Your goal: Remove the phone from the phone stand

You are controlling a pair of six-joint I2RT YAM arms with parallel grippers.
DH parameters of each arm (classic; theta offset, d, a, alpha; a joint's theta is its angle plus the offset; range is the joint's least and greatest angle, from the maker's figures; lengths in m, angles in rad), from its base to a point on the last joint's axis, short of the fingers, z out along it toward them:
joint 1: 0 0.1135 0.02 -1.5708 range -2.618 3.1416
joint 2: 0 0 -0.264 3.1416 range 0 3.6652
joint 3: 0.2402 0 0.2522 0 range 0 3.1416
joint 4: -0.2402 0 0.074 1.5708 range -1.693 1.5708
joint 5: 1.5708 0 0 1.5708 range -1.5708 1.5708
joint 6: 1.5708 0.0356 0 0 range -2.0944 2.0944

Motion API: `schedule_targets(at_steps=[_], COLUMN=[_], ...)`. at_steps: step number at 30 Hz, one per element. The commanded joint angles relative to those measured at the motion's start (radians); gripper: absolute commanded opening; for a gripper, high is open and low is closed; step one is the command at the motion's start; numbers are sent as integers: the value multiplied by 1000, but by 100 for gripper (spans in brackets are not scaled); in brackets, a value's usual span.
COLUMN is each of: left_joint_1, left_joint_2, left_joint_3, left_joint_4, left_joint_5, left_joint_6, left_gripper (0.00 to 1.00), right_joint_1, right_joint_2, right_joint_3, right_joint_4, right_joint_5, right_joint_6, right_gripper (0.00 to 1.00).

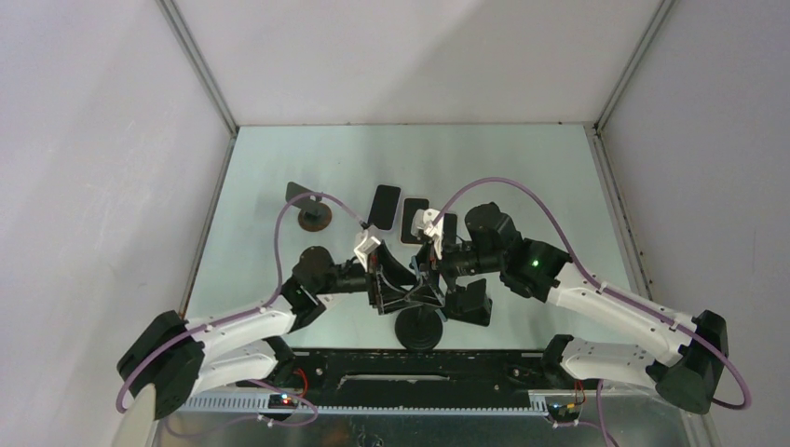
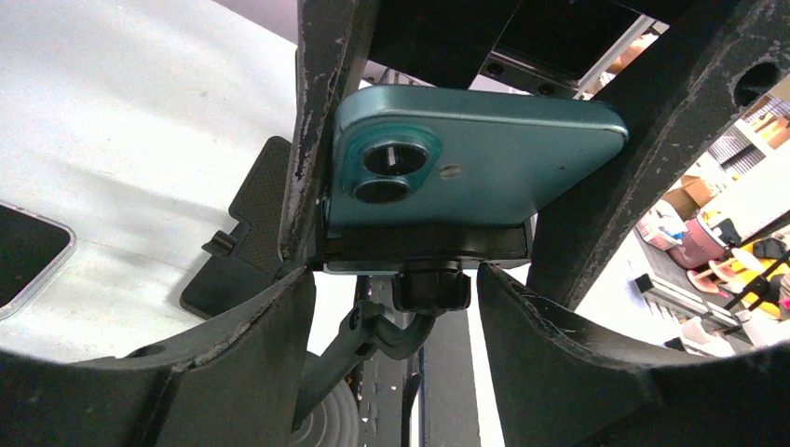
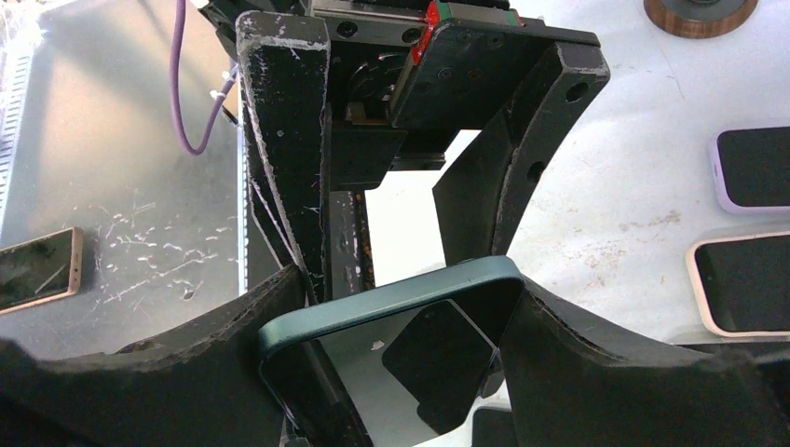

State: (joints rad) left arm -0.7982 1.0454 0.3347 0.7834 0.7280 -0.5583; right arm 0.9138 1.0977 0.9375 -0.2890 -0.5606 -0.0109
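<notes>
Right end effector (image 3: 405, 289) seems clenched on the teal phone (image 2: 484, 158) in its phone stand (image 2: 429, 289); left end effector (image 2: 396, 279) flanks the stand, grip unclear. Several spare phones (image 3: 755, 168) lie on the surface (image 3: 606, 214) nearby.

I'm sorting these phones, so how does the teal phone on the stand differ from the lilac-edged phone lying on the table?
The teal phone is held up off the table in the stand; the lilac-edged phone lies flat, screen up. The teal phone sits between the fingers of the right pincer; the lilac-edged phone lies off to the side, untouched. Neither screen is lit.
</notes>
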Motion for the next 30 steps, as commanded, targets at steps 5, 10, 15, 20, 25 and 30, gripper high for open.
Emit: schedule_targets(at_steps=[5, 10, 15, 20, 25, 30], left_joint_1=[-33, -33, -40, -42, -42, -42], left_joint_2=[26, 65, 74, 74, 81, 73], left_joint_3=[56, 64, 65, 66, 63, 67], left_joint_4=[94, 156, 172, 171, 166, 122], left_joint_5=[24, 42, 41, 37, 41, 47], left_joint_6=[-9, -46, -52, -50, -46, -17], left_gripper=[72, 71, 71, 53, 14, 0], right_joint_1=[-5, -5, -4, -6, -13, -63], right_joint_2=[18, 23, 26, 25, 11, -14], right_joint_3=[7, 7, 7, 7, 7, 7], right_joint_4=[95, 94, 95, 90, 79, 45], right_joint_5=[10, 8, 14, 17, 18, -26], right_joint_6=[47, 51, 55, 55, 56, 97], right_gripper=[7, 7, 7, 7, 15, 54])
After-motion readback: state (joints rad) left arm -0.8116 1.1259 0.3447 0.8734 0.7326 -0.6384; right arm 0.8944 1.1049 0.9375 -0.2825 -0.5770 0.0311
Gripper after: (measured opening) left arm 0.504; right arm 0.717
